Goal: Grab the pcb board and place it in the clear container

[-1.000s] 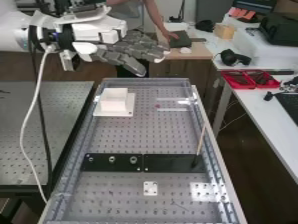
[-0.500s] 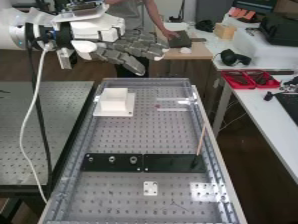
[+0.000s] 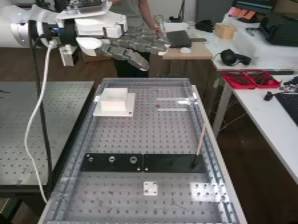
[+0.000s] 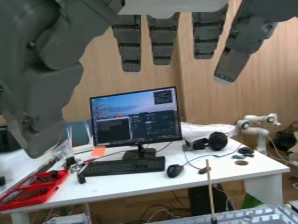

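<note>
PCB board: impossible to pick out with certainty, perhaps the small white holed plate (image 3: 151,188) toward the bench (image 3: 126,200)'s near edge, perhaps 1 of the 2 dark plates (image 3: 176,163) farther in. Main risk: seizing the wrong piece, flat shapes being so alike. Next, fingertips scraping or slipping, from low edges offering little grip. Also possible: toppling the thin upright stick (image 3: 201,140) by the right edge through a wide sweep, or dropping the board outside, from misjudging see-through walls. Hand (image 3: 126,55): open, empty, raised beyond the far edge. Clear container (image 3: 173,109): probably near the far right corner, contents impossible to tell. Near the far left corner, white box (image 3: 114,100) on a white base. On the side desk (image 3: 273,115), red bin (image 3: 243,87) with dark bits inside.
</note>
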Robot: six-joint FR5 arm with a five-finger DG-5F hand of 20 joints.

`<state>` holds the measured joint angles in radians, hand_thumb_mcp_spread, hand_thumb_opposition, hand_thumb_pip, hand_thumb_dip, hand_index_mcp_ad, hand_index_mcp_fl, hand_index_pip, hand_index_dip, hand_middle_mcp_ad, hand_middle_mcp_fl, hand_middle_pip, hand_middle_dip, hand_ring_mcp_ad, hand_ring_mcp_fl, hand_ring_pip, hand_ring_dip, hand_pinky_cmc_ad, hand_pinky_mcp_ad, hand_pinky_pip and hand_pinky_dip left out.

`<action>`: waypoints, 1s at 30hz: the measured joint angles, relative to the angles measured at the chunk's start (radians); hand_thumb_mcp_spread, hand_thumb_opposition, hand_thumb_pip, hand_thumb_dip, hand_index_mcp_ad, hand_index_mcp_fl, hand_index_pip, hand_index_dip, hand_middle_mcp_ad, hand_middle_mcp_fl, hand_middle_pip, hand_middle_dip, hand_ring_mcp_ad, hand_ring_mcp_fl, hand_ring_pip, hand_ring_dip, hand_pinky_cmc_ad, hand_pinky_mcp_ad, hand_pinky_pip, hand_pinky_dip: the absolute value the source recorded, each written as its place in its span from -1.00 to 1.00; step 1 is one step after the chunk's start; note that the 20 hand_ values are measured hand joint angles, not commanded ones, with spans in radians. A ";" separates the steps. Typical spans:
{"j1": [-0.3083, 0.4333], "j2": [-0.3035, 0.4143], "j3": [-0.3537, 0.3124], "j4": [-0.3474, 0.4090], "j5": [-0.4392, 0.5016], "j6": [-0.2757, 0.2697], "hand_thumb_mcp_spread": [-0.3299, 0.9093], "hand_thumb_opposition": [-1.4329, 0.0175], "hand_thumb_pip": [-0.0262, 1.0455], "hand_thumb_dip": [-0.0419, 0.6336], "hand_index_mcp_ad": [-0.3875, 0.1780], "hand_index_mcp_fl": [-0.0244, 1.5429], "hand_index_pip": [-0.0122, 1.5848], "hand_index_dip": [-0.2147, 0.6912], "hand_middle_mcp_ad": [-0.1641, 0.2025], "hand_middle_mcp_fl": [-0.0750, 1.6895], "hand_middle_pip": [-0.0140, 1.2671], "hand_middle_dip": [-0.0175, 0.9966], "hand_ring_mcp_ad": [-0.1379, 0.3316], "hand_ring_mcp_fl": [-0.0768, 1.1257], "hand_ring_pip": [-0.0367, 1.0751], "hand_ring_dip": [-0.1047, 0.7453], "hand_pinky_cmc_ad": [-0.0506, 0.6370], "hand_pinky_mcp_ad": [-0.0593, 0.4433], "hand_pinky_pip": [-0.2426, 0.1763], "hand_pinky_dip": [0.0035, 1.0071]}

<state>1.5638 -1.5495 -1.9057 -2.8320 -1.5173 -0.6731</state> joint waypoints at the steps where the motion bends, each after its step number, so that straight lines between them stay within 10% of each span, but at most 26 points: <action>1: 0.003 0.001 0.001 0.000 0.000 -0.004 -0.10 -0.07 -0.02 -0.55 0.22 -0.82 -0.79 0.08 0.30 -0.90 -0.76 -0.69 0.58 -0.87 -0.80 -0.69 0.30 0.33 -0.51 0.33; 30: -0.009 -0.012 0.031 -0.038 -0.045 -0.010 -0.08 -0.07 -0.04 -0.54 0.23 -0.79 -0.81 0.17 0.31 -0.91 -0.76 -0.69 0.60 -0.87 -0.81 -0.69 0.35 0.34 -0.50 0.30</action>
<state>1.5549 -1.5616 -1.8746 -2.8696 -1.5620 -0.6832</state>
